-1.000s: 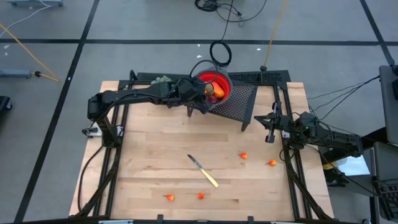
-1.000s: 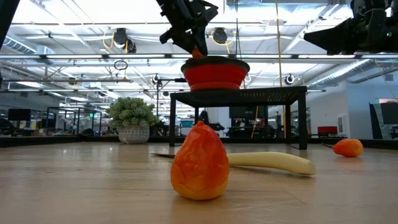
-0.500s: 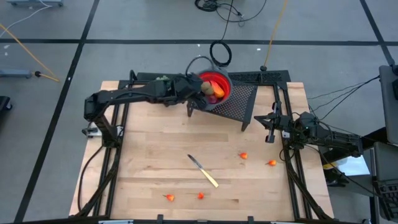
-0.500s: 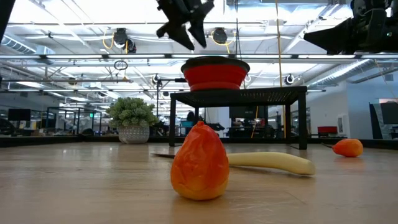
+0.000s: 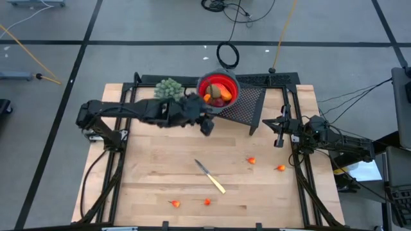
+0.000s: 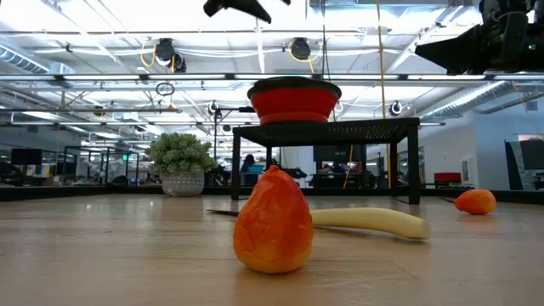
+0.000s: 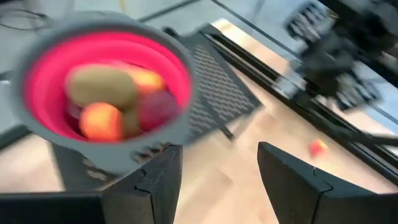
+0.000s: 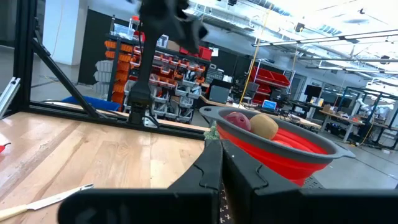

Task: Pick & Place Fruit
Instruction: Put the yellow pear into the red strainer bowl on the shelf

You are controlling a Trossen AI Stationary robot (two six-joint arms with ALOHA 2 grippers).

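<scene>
Since the frame half a second earlier, the left gripper (image 5: 207,123) has drawn back from over the bowl (image 5: 218,89) toward the middle of the table (image 5: 154,173); it now hangs off the bowl's near-left rim, above the wood. In the left wrist view its fingers (image 7: 158,180) stand spread with nothing between them, which suggests a piece has just been let go and the arm is clearing the bowl before the next pick.

Near the front edge of the table lie two small orange fruit pieces (image 5: 174,203) (image 5: 207,201), well apart from each other. Just behind them, toward the middle, a knife (image 5: 210,176) with a pale handle lies at a slant; it is not part of the task. Right of the knife, toward the right edge, sit two more orange pieces (image 5: 252,160) (image 5: 280,168). These four are, by this judgement, what is left to move.

At the far edge the red bowl stands raised on a black mesh stand (image 5: 247,102), so fruit must be lifted over its grey rim. Inside it rest a brown oval (image 7: 102,85), an orange piece (image 7: 101,121) and a dark red one (image 7: 155,107).

The right gripper (image 5: 280,131) waits at the right edge, its fingers (image 8: 211,171) pressed together.
</scene>
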